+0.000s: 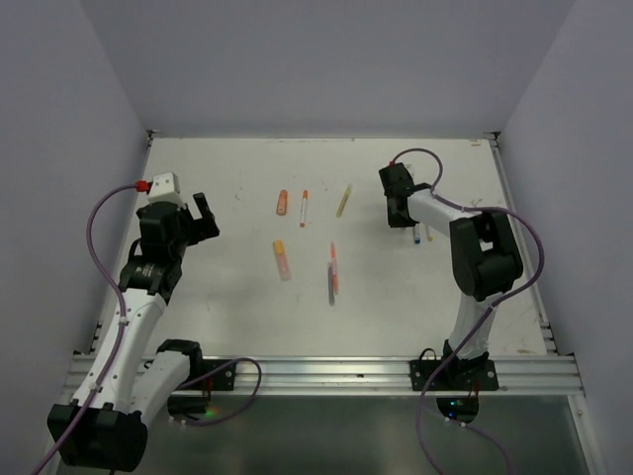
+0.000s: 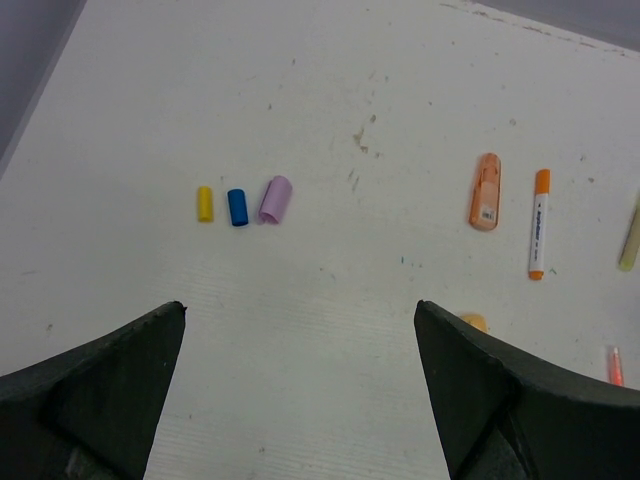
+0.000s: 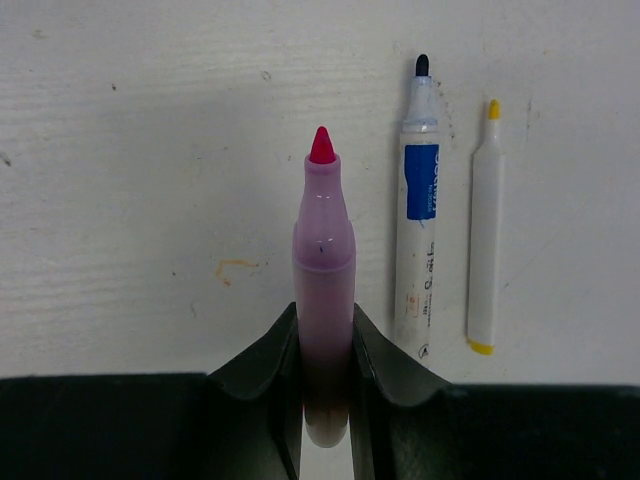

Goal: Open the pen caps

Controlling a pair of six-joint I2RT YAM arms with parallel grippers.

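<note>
**Jaws on the right grip an uncapped lilac pen; left jaws gape near three loose caps**

Jaws of the right arm are clenched on the lilac pen (image 3: pixel 323 260), pinching its lower barrel, with its bare red tip pointing away from the wrist. Just beside it on the surface (image 1: pixel 237 307) lie a blue-labelled pen (image 3: pixel 418 220) with an exposed black tip and a thin yellow-tipped pen (image 3: pixel 485 240), parallel and close together.

In the left wrist view, a yellow cap (image 2: pixel 204 204), a blue cap (image 2: pixel 237 207) and a lilac cap (image 2: pixel 275 199) lie in a short row, the blue and lilac nearly touching. The left jaws are spread wide with nothing between them.

Well to the right of the caps lie an orange highlighter (image 2: pixel 485 190) and an orange-ended pen (image 2: pixel 539 224), side by side. From above, more pens lie scattered mid-surface, among them a yellow pen (image 1: pixel 343 201) and a second highlighter (image 1: pixel 282 259).
</note>
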